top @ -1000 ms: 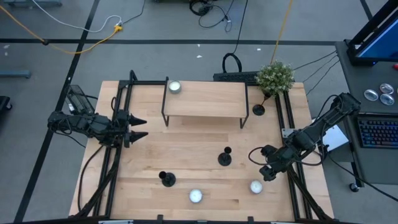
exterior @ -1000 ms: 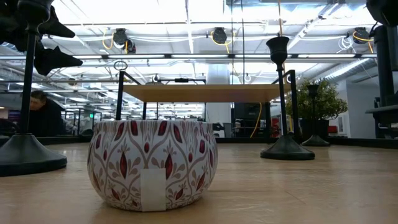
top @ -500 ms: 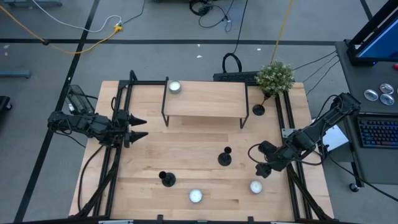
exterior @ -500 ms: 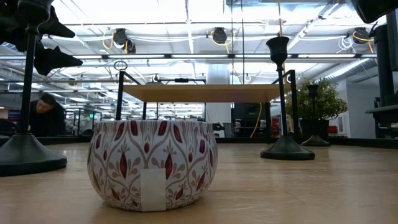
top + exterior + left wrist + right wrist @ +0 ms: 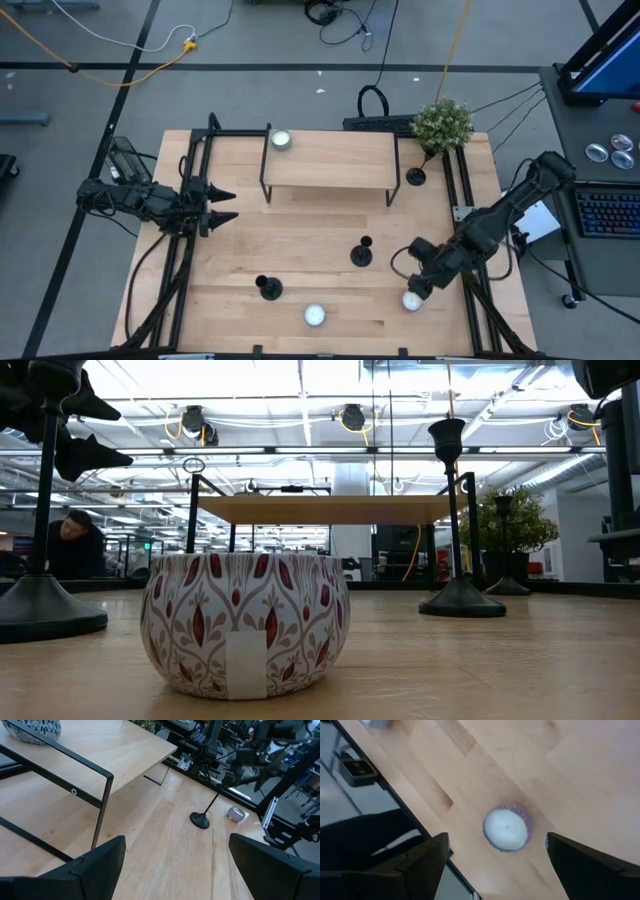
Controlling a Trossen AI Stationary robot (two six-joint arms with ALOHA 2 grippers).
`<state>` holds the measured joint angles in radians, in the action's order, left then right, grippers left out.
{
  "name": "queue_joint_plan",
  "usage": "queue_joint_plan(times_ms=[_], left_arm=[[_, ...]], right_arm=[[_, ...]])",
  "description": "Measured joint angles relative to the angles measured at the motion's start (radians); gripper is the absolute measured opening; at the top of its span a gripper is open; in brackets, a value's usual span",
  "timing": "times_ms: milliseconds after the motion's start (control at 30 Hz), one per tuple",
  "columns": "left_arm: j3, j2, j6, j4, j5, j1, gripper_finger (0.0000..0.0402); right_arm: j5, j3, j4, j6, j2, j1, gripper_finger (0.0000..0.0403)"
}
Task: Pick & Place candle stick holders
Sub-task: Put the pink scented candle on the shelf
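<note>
Three black candle stick holders stand upright on their disc bases: one mid-table (image 5: 362,253), one near the front (image 5: 268,288), one beside the plant (image 5: 416,177). My right gripper (image 5: 415,287) is open and hovers just above a white candle tin (image 5: 411,300) at the near right. In the right wrist view the tin (image 5: 506,829) lies between and ahead of the spread fingers. My left gripper (image 5: 226,205) is open and empty at the table's left edge. The left wrist view shows the mid-table holder (image 5: 201,819) far ahead.
A low wooden shelf on black legs (image 5: 328,158) stands at the back with a candle tin (image 5: 281,139) on it. Another tin (image 5: 315,315) sits at the front edge; it is the patterned tin (image 5: 245,622) in the low view. A potted plant (image 5: 442,123) stands at the back right.
My right gripper has moved toward the table's left and near edge, ending over the white candle tin at the near right. Its fingers stay open. No holder has moved.
</note>
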<state>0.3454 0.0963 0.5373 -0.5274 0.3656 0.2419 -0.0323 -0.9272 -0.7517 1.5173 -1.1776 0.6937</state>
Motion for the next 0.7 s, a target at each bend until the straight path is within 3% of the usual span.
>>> queue_joint_plan(times_ms=[333, 700], left_arm=[[0.000, 0.000, 0.004, 0.003, 0.000, 0.000, 0.0363], [0.000, 0.000, 0.044, 0.006, 0.000, 0.000, 0.0363]], right_arm=[[0.004, 0.000, 0.081, -0.012, -0.147, 0.058, 0.0329], [0.062, 0.000, 0.094, -0.187, -0.255, 0.079, 0.0329]])
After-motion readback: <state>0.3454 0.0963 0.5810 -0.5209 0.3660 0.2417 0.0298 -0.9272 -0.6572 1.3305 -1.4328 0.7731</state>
